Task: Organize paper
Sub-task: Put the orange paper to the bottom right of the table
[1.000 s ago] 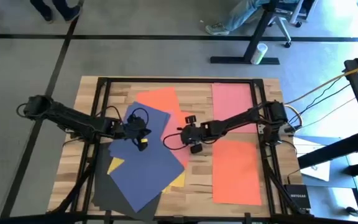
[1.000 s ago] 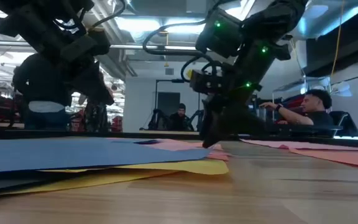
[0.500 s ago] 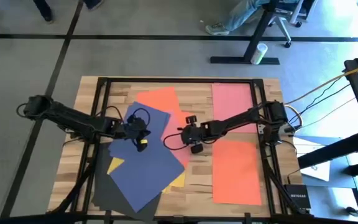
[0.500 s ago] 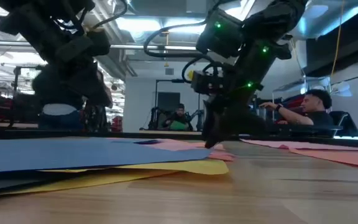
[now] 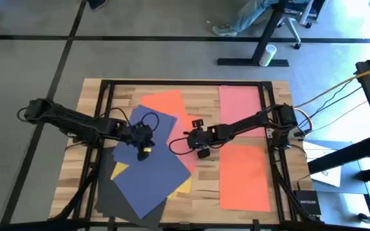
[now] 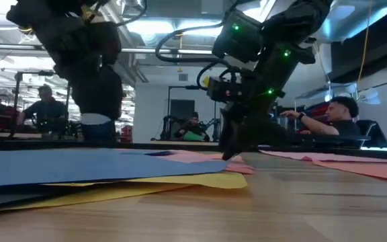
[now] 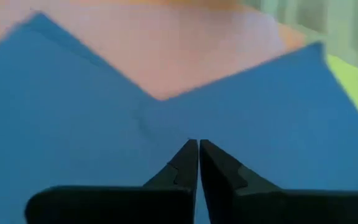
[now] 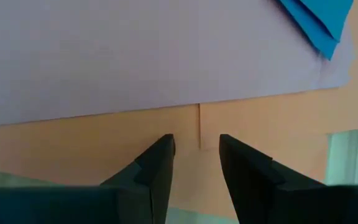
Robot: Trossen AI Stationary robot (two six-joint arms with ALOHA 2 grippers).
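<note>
Navy sheets lie fanned over yellow and dark grey ones, left of the pink sheet. Left gripper sits over the navy, fingers pinched closed, nothing visibly held. Right gripper is slightly parted and empty at the stack's pink edge. I'd press flat and slide, not pinch. No containers visible.
</note>
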